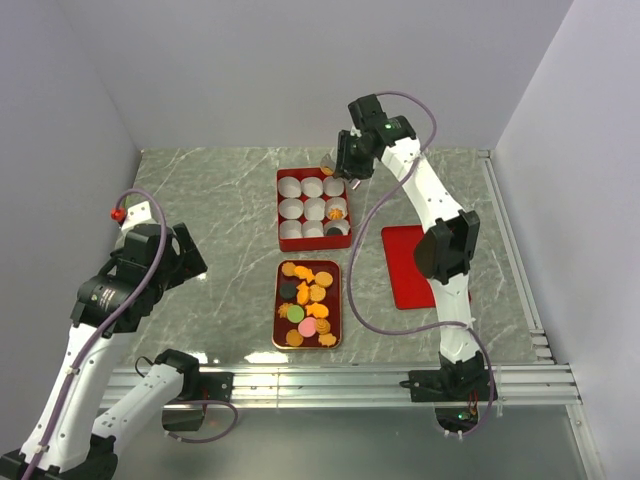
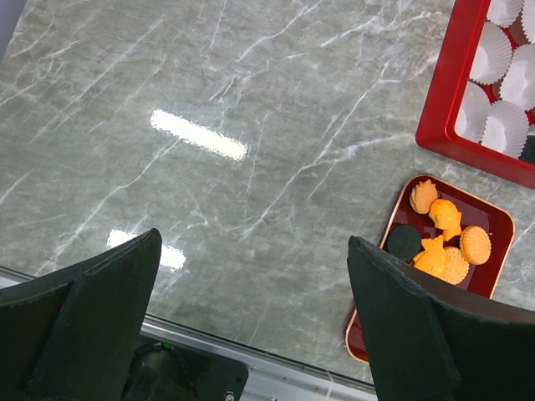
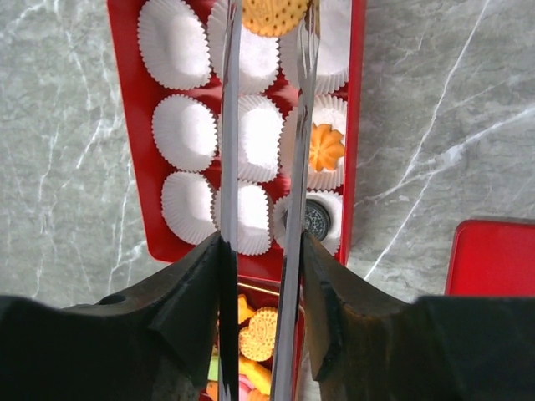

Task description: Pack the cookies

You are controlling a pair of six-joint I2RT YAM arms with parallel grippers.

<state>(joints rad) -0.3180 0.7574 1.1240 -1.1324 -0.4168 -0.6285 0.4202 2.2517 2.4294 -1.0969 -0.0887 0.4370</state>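
Grey veined marble covers the table (image 1: 200, 200). Toward its far edge sits one red box (image 1: 312, 244) with nine pleated white paper cups (image 1: 290, 208), three by three. Two cups in its right column are filled, one with a flower-shaped orange cookie (image 3: 324, 147) and one with a dark round cookie (image 3: 316, 219). Nearer, one gold-rimmed tray (image 1: 334, 268) holds roughly thirteen cookies (image 1: 305, 300). One flat red lid (image 1: 405, 265) lies toward the right edge. The right gripper (image 3: 267, 25) pinches a round golden cookie (image 3: 274, 12) between thin metal blades over the box's far right corner. The left gripper (image 2: 253, 242) gapes wide and empty over the near left.
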